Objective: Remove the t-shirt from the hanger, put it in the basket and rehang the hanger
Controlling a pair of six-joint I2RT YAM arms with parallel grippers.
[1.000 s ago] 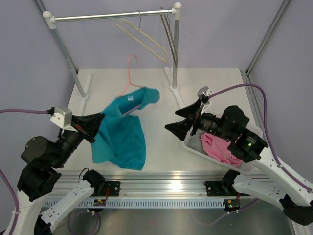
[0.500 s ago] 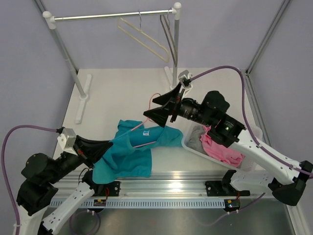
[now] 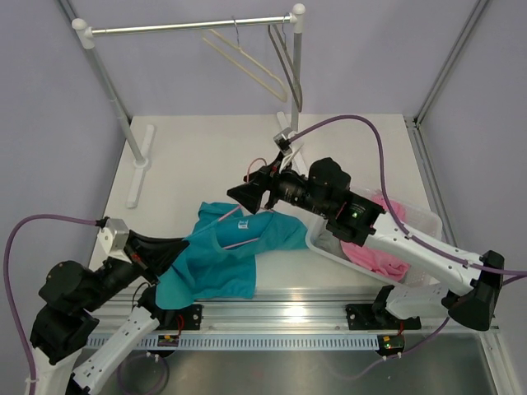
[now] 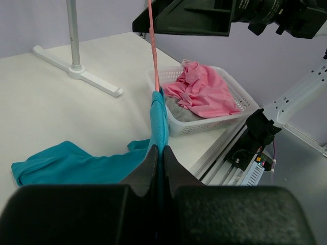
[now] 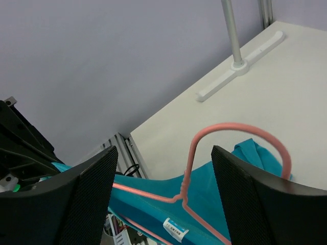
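Shoulders of the thin pink wire hanger (image 5: pixel 191 158) lie hidden inside the soft teal t-shirt (image 5: pixel 219 200); print on the small white neck label (image 5: pixel 172 228) is unreadably small.

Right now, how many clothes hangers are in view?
3. A pink wire hanger sits in the teal t-shirt held up above the table; a beige hanger and a dark grey hanger hang on the rail. None seem hidden.

Lighting is bright, even and diffuse, falling from overhead. Shadows on the white table (image 3: pixel 206 156) are faint and soft-edged. The aluminium rail (image 3: pixel 272 317) shows mild glare. In the left wrist view the near fingers (image 4: pixel 143 171) are out of focus. The overhead view is sharp.
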